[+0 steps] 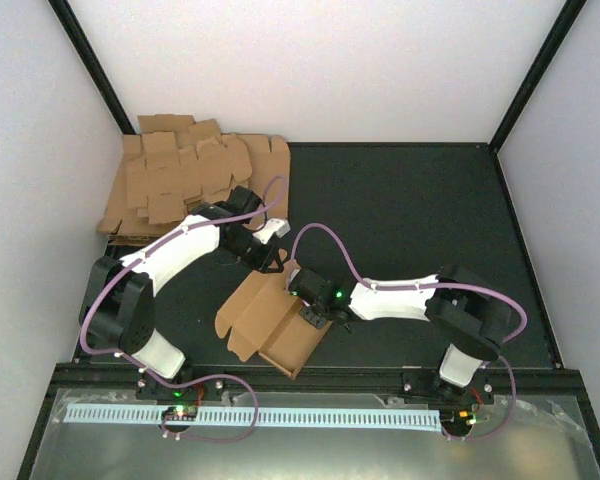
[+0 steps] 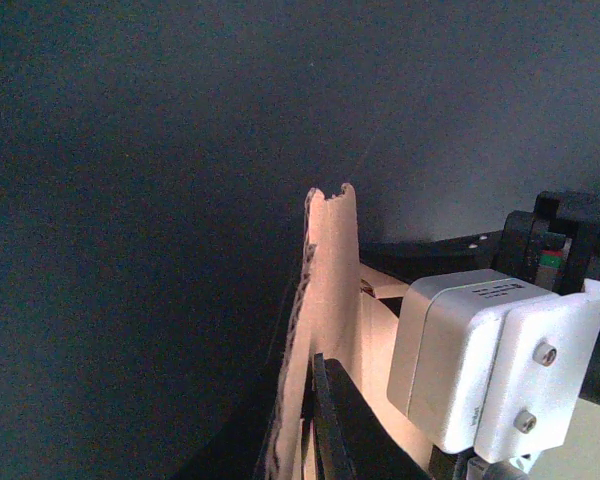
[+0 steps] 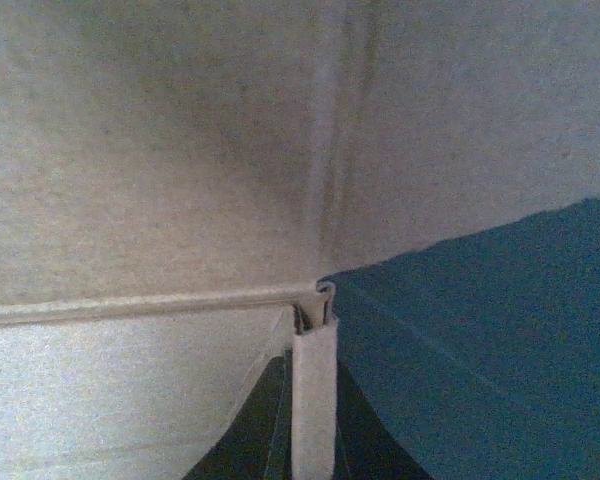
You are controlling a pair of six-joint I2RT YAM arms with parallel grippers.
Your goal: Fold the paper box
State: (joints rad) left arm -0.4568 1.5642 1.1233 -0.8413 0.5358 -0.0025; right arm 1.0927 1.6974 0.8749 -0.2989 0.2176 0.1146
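Jaws on both arms are pinching the paper box (image 1: 278, 335): the left arm (image 1: 180, 255) is clamping an upright flap (image 2: 330, 270), the right arm (image 1: 400, 298) a wall edge (image 3: 313, 400). The box is sitting half-formed on the dark surface (image 1: 430, 200) between them. Walls are being raised, I judge; next, that flap needs folding inward and tucking.

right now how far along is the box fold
Done: the paper box is partly formed, one side raised, flaps splayed open. In hand: the left gripper and right gripper each pinch a cardboard edge. To do: raising the remaining walls and tucking the flaps.
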